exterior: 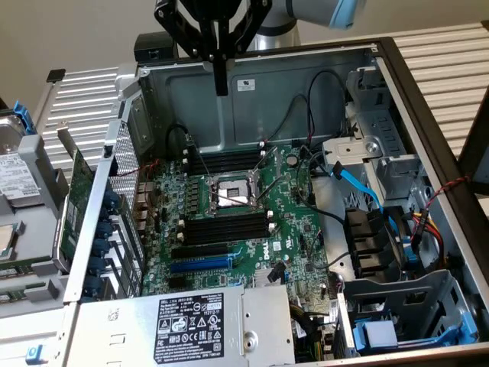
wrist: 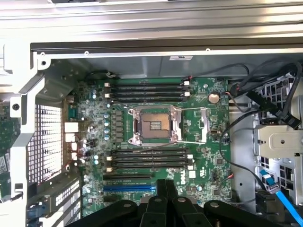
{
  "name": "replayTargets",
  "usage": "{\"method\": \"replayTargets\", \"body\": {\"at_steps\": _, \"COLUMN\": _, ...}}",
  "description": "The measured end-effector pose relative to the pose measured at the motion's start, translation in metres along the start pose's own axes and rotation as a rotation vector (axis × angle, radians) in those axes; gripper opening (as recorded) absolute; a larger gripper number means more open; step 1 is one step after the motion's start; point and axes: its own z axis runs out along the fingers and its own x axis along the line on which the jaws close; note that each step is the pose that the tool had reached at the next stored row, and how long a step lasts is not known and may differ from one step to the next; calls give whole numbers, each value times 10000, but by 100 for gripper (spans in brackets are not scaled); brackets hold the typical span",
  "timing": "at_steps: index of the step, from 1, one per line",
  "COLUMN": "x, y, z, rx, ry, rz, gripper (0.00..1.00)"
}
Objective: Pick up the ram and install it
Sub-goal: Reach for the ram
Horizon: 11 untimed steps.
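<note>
- The gripper (wrist: 166, 183) is nearest the wrist camera: its black fingers are pressed together with nothing between them.
- In the exterior view it hangs above the open case (exterior: 229, 107), near the back wall and well clear of the board (exterior: 294, 222).
- Where the ram lies I cannot tell. It is not in the gripper, and the slots look bare.
- Handling, as a judgement: the ram should be light, thin and stiff along its length, but fragile. It will not take bending, and the chips and contact edge should not be squeezed or scraped.
- Best hold, as a judgement: pinch the two flat faces near mid-length, close to the top edge. That leaves the contact edge and both ends free for the clips.
- Counts: two banks of slots, one (wrist: 144, 90) towards the back wall and one (wrist: 149, 158) on the socket's other side, four slots each, so eight in all.
- One socket (wrist: 155, 125) sits between the banks, with its lever raised.
- One blue slot (wrist: 129, 187).
- One power supply (exterior: 191, 321).
- One green card (exterior: 76, 202) stands outside the case, on the exterior view's left.
</note>
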Motion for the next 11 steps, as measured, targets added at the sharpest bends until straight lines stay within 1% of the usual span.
{"method": "replayTargets", "body": {"at_steps": 11, "x": 488, "y": -71, "z": -13, "rx": -1, "ry": 0, "rz": 0, "gripper": 11}}
